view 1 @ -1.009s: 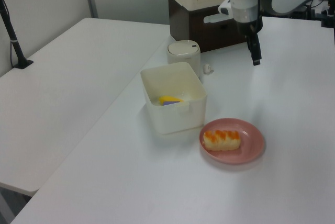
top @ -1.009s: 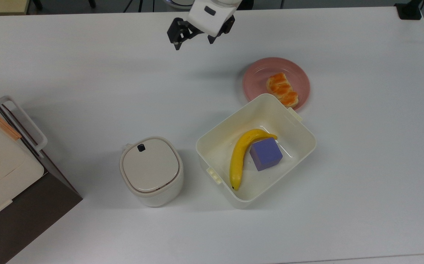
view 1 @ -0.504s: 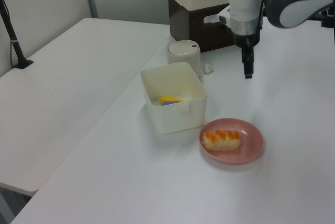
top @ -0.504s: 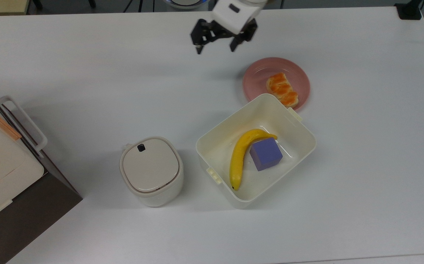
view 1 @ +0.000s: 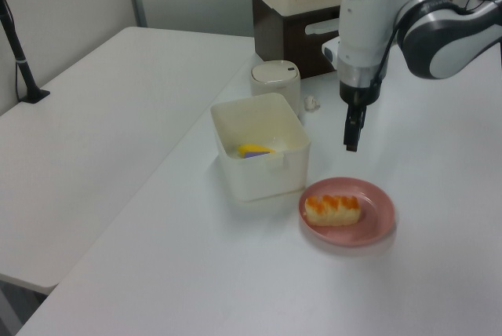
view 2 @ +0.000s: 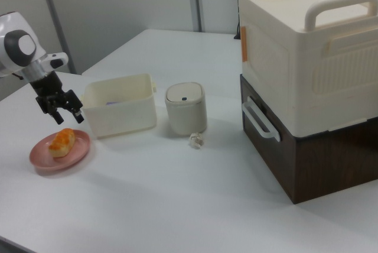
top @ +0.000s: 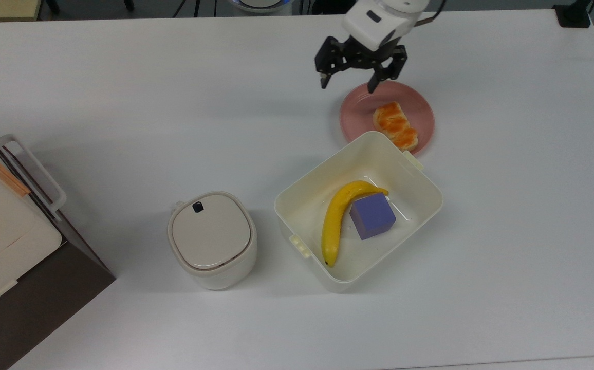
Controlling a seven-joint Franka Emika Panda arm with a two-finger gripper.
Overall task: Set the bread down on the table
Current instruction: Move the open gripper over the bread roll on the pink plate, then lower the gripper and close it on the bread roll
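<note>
Top view. Counter (top: 122, 92): white, flat, carrying everything listed. Pink plate (top: 420, 105): landmark for this entry. Bread (top: 394, 125): lying on the plate, glazed orange top up, its lower end touching the plate's edge nearest the tub. Cream tub (top: 433, 192): just beside the plate, one corner overlapping the plate's rim as seen from above; holds a yellow banana (top: 335, 218) and a purple block (top: 373, 216), touching each other. Hand (top: 347, 82): black fingers spread apart, empty, hovering over the plate's rim on the side away from the tub, clear of the bread. Lidded cream bin (top: 210, 239): well apart from the plate, beyond the tub.

Left view. Plate (view 1: 376, 222) with bread (view 1: 332, 209) on it, nearest the camera. Hand (view 1: 351, 144) above the counter just behind the plate, pointing down. Tub (view 1: 267, 163) beside the plate; bin (view 1: 276, 78) further back.

Right view. Bread (view 2: 61, 142) on plate (view 2: 41, 159), tub (view 2: 121, 114) just beside. Hand (view 2: 62, 117) above the plate's far edge, fingers parted. Bin (view 2: 184, 108) beyond the tub; large cream case (view 2: 307, 46) stacked on a brown box (view 2: 319, 158), well apart from the plate. Small crumpled scrap (view 2: 195, 140) by the bin.
</note>
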